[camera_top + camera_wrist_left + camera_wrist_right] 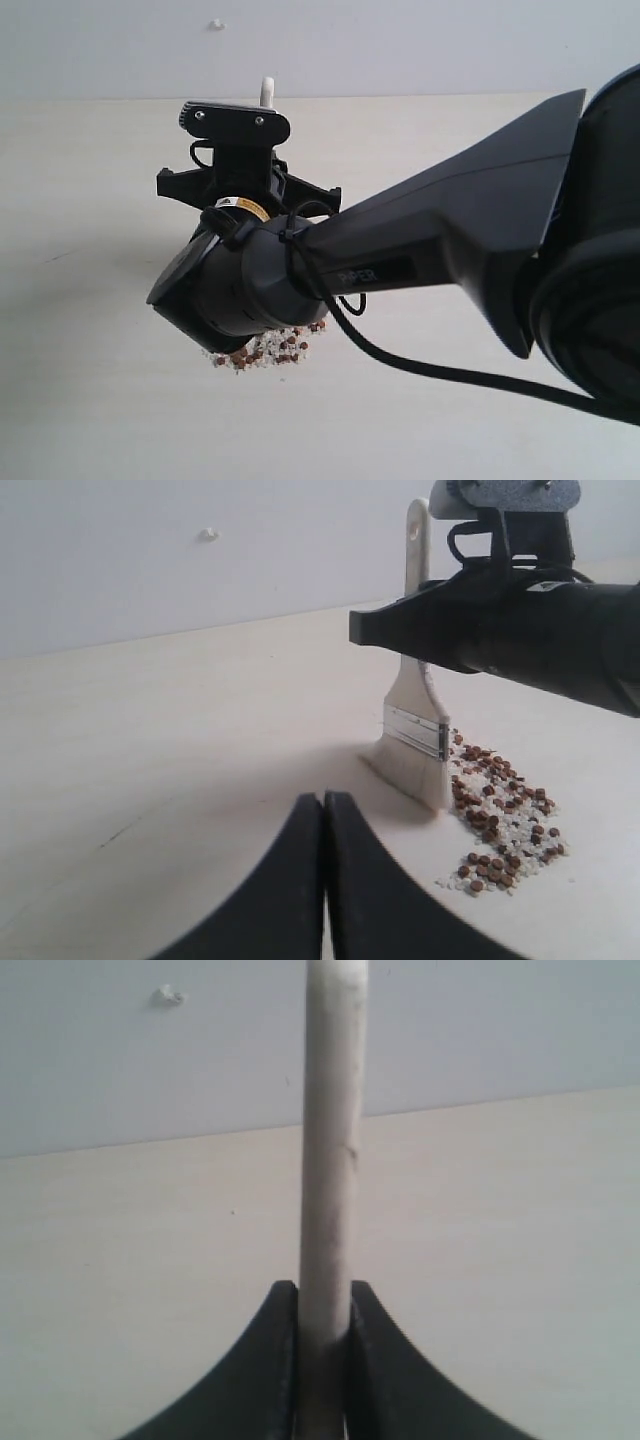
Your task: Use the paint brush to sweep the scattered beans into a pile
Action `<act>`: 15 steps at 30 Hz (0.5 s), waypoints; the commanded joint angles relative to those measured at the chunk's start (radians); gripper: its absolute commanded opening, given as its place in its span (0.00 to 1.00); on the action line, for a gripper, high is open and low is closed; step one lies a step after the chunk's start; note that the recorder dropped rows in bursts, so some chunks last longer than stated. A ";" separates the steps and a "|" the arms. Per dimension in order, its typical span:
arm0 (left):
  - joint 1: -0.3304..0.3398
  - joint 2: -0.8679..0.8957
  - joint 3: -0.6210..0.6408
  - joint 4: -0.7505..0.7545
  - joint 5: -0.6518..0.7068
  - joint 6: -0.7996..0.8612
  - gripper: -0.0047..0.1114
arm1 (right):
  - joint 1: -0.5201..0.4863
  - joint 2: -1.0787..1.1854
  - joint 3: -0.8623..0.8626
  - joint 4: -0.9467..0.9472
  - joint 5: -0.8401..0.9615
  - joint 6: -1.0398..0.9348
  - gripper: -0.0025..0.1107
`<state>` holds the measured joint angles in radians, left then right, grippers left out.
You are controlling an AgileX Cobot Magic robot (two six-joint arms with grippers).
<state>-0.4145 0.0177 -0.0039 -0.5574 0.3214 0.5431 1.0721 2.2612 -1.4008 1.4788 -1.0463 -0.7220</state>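
The paint brush (413, 712) stands nearly upright, with its cream bristles (408, 771) pressed on the table. My right gripper (325, 1298) is shut on its wooden handle (330, 1140). In the exterior view only the handle's tip (267, 92) shows above the right arm (400, 250). The beans (497, 810) lie gathered in a loose elongated pile right beside the bristles, mixed with pale crumbs. The exterior view shows part of that bean pile (268, 350) under the arm's wrist. My left gripper (323, 802) is shut and empty, well above the table a short way from the bristles.
The pale wooden table (90, 300) meets a white wall (400, 40) at the back. The right arm's dark body (520, 620) crosses above the bean pile. A small white mark (208, 534) sits on the wall.
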 commanded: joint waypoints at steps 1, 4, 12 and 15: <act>-0.004 -0.003 0.004 0.003 0.000 0.003 0.04 | -0.005 -0.004 -0.003 0.030 -0.041 -0.058 0.02; -0.004 -0.003 0.004 0.003 0.000 0.003 0.04 | -0.003 -0.026 -0.003 0.036 -0.048 -0.114 0.02; -0.004 -0.003 0.004 0.003 0.000 0.003 0.04 | -0.003 -0.112 -0.003 0.029 0.241 -0.281 0.02; -0.004 -0.003 0.004 0.003 0.000 0.003 0.04 | 0.010 -0.145 -0.001 0.090 0.376 -0.480 0.02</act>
<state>-0.4145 0.0177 -0.0039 -0.5574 0.3214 0.5431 1.0721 2.1412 -1.4008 1.5411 -0.7247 -1.1087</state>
